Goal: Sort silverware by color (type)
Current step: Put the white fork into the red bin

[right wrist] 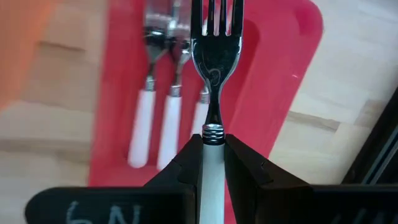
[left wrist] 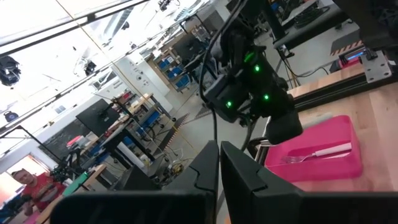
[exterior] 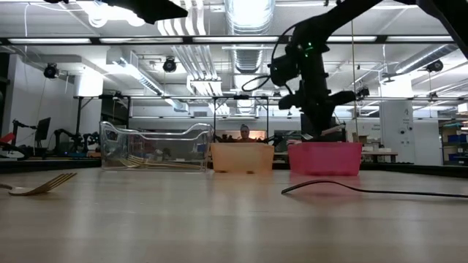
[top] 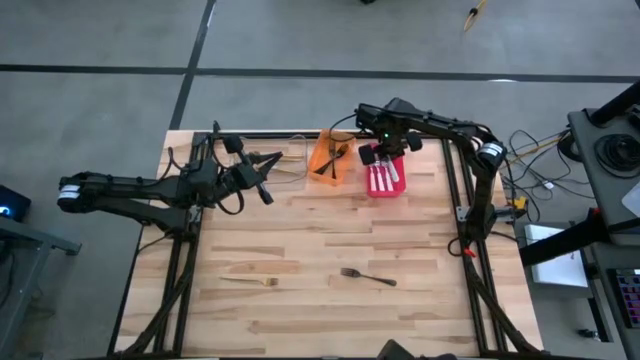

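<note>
Right pincer [right wrist: 210,163] grips a white-handled fork [right wrist: 214,56] (no legible writing) above the red bin [right wrist: 283,74].

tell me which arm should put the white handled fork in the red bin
Right. Its end effector is shut on the white-handled fork directly over the red bin. The left end effector sits away near the table's far left, holding nothing.

High camera straight down over the whole table [top: 300,250], low one level at tabletop facing the room, right wrist close above the red bin [right wrist: 273,93], left wrist seemingly sharing it from afar.
</note>
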You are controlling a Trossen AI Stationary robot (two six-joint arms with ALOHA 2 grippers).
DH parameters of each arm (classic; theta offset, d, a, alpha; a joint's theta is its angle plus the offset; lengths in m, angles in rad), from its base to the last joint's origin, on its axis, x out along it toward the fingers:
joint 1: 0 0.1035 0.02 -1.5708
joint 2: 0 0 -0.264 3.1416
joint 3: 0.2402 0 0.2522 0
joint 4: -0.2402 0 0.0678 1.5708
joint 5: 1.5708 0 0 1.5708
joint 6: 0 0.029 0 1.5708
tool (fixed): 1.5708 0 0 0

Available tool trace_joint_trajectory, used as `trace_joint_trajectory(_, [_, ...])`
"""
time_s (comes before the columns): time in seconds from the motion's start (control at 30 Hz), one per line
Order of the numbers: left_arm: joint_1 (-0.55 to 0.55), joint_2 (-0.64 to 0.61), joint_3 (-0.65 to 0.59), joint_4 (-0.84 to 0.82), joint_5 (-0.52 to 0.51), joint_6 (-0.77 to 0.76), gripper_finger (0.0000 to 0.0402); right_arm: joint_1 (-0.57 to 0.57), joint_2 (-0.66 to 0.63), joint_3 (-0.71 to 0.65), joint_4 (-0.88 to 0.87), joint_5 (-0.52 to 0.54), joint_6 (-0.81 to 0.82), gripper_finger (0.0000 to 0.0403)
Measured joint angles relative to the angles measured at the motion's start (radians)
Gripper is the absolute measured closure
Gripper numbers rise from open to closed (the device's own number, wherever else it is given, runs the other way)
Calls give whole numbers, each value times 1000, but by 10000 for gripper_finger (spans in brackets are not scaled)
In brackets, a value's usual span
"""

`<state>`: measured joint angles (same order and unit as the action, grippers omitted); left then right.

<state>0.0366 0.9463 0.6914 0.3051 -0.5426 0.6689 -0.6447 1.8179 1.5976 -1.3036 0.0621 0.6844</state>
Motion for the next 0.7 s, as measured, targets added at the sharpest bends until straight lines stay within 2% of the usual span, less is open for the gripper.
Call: trace_joint_trajectory(0.7, [1,0,0,-1,0,3,402,-15,-16,-96,83,-9,83,364])
